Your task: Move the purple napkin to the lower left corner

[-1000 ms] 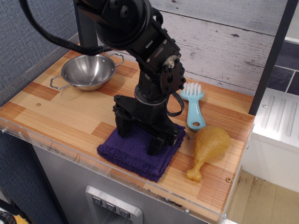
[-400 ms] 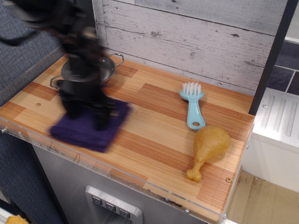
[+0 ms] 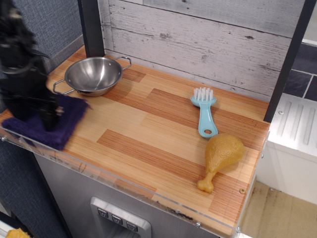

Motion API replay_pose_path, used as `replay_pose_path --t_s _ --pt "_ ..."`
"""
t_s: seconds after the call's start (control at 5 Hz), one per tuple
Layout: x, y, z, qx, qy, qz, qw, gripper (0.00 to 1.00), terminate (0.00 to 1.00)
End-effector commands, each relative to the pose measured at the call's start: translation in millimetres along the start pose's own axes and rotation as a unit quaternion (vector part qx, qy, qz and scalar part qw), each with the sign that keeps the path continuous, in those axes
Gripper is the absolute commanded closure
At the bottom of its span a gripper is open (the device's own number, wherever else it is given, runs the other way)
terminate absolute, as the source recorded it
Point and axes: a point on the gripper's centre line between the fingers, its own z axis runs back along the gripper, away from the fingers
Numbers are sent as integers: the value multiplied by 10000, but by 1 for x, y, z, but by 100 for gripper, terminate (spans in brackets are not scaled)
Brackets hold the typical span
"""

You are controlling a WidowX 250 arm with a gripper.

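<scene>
The purple napkin [image 3: 67, 116] lies on the striped wooden countertop at its lower left corner [image 3: 10, 141], right by the clear acrylic lip and in front of the steel bowl. My black gripper [image 3: 34, 119] is blurred by motion and stands on top of the napkin. Its two fingers [image 3: 49, 121] press into the cloth, wide open. The napkin's left part is hidden under the gripper.
A steel bowl [image 3: 94, 74] with two handles sits at the back left, just behind the napkin. A light blue brush [image 3: 205, 111] and a yellow toy chicken leg [image 3: 220, 156] lie at the right. A wooden wall runs along the back.
My gripper has dragged the purple napkin from the front middle of the counter leftward to the lower left corner. The bowl, brush and chicken leg have not moved.
</scene>
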Motion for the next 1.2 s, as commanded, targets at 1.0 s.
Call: replay_pose_path --t_s 1.0 --pt "44 -72 103 -340 -900 -677 9931 0 0"
